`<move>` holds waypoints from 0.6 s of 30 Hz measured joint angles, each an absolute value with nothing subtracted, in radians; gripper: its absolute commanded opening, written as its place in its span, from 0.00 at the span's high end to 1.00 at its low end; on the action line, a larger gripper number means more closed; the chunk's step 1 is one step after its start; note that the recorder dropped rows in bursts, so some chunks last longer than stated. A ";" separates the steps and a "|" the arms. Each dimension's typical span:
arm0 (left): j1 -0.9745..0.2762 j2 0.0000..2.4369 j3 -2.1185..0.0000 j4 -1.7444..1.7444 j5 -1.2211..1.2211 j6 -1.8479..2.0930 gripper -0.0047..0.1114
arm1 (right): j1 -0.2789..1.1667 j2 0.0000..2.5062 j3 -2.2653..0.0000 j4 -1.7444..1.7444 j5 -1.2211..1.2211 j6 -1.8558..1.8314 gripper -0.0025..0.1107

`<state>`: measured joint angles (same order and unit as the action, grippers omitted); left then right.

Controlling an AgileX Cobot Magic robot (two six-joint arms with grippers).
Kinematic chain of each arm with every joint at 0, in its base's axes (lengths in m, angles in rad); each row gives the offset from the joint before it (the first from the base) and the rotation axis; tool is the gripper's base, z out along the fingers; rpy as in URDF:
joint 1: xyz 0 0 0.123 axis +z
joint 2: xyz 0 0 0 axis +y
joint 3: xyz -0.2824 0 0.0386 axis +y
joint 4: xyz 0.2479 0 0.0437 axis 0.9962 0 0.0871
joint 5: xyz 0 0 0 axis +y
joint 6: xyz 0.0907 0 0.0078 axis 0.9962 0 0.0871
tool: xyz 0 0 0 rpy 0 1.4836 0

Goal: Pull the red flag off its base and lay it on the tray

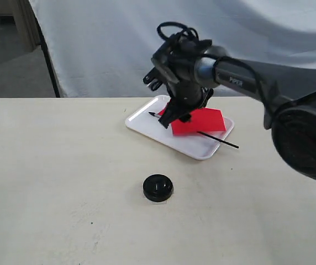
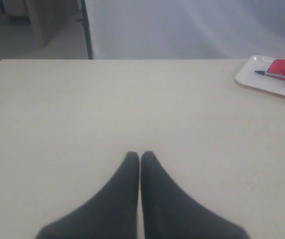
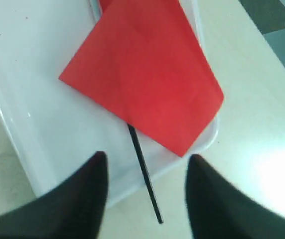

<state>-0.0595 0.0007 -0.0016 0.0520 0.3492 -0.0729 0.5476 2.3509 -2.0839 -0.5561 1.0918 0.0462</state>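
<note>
Right gripper wide, empty, over red cloth flag on thin black pole: likely light, limp; grip stiff pole.

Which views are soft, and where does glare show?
Right wrist view: soft throughout, the red flag smeared at its edges, the right tool two blurred dark shapes, a glare patch on the table. Left wrist view: the left tool out of focus, the table behind sharper. Exterior view: even light, small highlights on the glossy base.
</note>
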 measured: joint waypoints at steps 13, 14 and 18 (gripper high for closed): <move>-0.060 0.001 -0.002 0.052 0.349 -0.073 0.95 | 0.161 1.861 -1.541 -0.127 1.040 -0.048 0.98; -0.060 0.001 -0.002 0.052 0.349 -0.073 0.95 | 0.134 1.818 -1.490 -0.121 1.013 -0.040 0.98; -0.060 0.001 -0.002 0.052 0.349 -0.073 0.95 | 0.037 1.659 -1.308 -0.078 0.902 -0.021 0.98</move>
<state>-0.0595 0.0007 -0.0016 0.0520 0.3492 -0.0729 0.0368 1.6594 -1.3079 -0.0779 0.9020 -0.0211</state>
